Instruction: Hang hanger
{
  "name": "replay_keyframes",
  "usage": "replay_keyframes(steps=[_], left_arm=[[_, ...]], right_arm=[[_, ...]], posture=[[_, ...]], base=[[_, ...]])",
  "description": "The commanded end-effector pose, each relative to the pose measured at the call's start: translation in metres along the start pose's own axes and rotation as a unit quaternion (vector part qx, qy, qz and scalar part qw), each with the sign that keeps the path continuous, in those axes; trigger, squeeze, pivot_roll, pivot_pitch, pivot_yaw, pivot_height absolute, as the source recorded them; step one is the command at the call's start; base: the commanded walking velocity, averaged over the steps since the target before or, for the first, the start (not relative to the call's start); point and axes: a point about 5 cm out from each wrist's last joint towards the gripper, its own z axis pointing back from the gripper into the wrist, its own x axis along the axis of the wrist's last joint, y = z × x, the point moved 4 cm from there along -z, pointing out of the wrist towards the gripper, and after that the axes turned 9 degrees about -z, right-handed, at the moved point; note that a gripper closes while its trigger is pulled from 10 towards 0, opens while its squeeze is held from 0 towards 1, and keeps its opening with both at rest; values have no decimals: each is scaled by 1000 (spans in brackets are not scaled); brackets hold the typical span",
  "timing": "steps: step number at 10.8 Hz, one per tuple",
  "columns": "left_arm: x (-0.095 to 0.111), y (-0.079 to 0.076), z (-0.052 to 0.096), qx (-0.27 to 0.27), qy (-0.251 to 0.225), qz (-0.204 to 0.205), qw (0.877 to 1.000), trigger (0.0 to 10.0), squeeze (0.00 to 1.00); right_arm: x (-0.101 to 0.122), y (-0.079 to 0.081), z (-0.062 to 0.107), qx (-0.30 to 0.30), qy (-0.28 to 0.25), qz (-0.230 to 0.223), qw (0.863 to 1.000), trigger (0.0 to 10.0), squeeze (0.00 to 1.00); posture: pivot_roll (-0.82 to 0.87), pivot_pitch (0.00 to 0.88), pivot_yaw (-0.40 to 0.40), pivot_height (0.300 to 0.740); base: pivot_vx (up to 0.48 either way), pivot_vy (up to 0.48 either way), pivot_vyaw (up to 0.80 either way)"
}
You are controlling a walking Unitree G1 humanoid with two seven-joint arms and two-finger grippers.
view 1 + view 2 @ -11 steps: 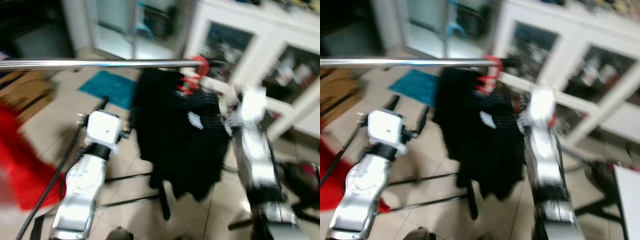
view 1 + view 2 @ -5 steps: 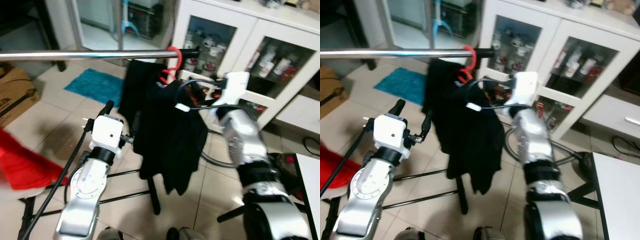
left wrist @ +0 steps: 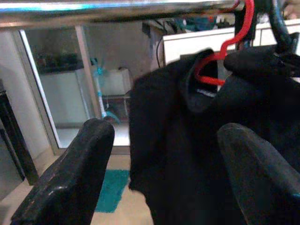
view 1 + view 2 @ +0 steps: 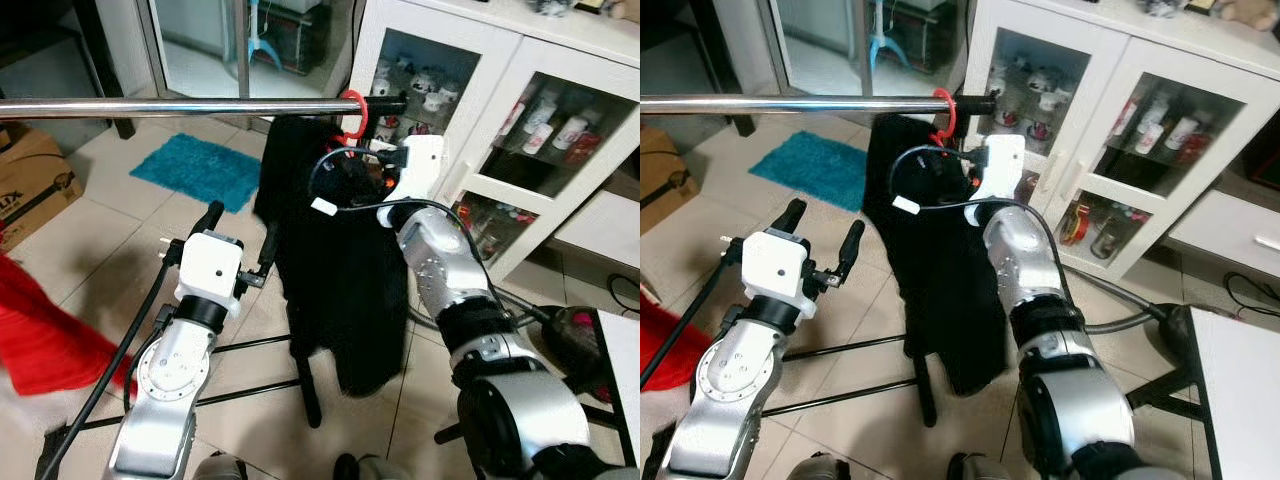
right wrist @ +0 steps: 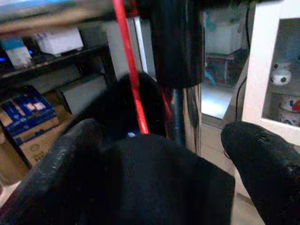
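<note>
A red hanger [image 4: 352,110] hooks over the silver rail [image 4: 180,107] near its black end cap, with a black garment [image 4: 335,260] hanging from it. My right gripper [image 4: 345,168] reaches in at the hanger's neck just under the rail. In the right wrist view its fingers [image 5: 70,154] stand open on either side of the garment's shoulder, and the red hanger wire [image 5: 129,70] rises between them. My left gripper [image 4: 240,225] is lower and to the left of the garment, open and holding nothing. The left wrist view faces the hanger hook [image 3: 236,37] and the garment [image 3: 187,140].
A white glass-door cabinet [image 4: 500,120] stands close behind the rail's end. The rack's black legs [image 4: 260,345] cross the tiled floor below. A teal mat [image 4: 195,170], a cardboard box [image 4: 30,185] and a red cloth [image 4: 40,340] lie to the left.
The camera has steadied and shifted. My right gripper has moved left, in to the hanger's neck under the rail, and the garment now hangs straighter. The left arm has moved too.
</note>
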Motion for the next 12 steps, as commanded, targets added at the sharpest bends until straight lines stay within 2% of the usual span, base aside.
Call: replay_keyframes(steps=[1,3,6,9,12], left_arm=[[4,0,3,0,-3,-2,1000,10000,0],[3,1,6,2,3,-4,1000,10000,0],[3,2,6,1,4,-11,1000,10000,0],[3,0,6,-2,3,-16,1000,10000,0],[2,-1,5,-4,4,-16,1000,10000,0]], right_arm=[[0,-2,-1,-9,-1,10,1000,10000,0],[-3,1,-7,-22,-1,18,1000,10000,0],[12,7,-15,-30,-33,29,999,10000,0],[23,20,-22,-10,-51,56,997,10000,0],[15,21,-24,-5,-27,58,998,10000,0]], posture=[[149,138,-118,740],[161,148,-117,740],[168,147,-119,740],[172,142,-121,740],[167,142,-122,740]], base=[[0,0,0],[0,0,0],[0,0,0],[0,0,0],[0,0,0]])
